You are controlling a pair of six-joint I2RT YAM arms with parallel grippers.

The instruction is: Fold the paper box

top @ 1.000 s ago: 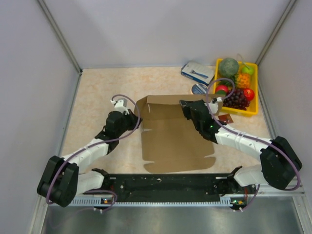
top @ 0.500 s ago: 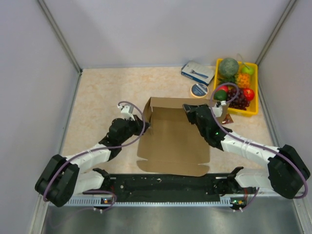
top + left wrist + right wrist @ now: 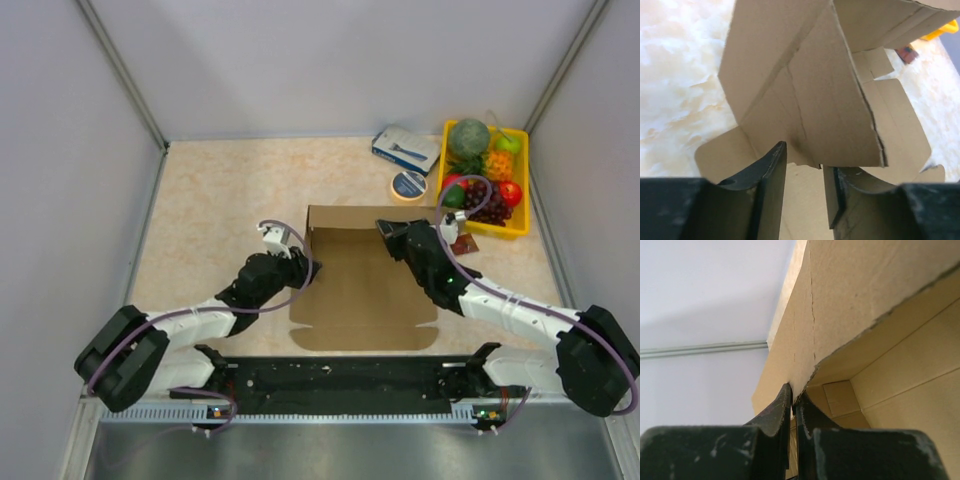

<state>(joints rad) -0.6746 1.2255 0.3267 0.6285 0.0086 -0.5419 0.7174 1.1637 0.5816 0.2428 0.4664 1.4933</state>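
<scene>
Two tools meet the paper box (image 3: 365, 290), which is lying mid-way on the table (image 3: 210, 190) with its far wall raised. The right tool (image 3: 793, 396) pinches that wall's edge (clenched tight), and the left tool (image 3: 804, 161) stands released beside a flap.

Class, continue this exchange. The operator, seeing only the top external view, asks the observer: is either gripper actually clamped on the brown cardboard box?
Observer: Right wrist view: the right gripper is shut on a raised panel edge of the paper box.
Operator: And the left?
Observer: Left wrist view: the left gripper has its jaws apart, clamping nothing.
Operator: What's between them?
Observer: Flat cardboard lying below, seen through the gap.
</scene>
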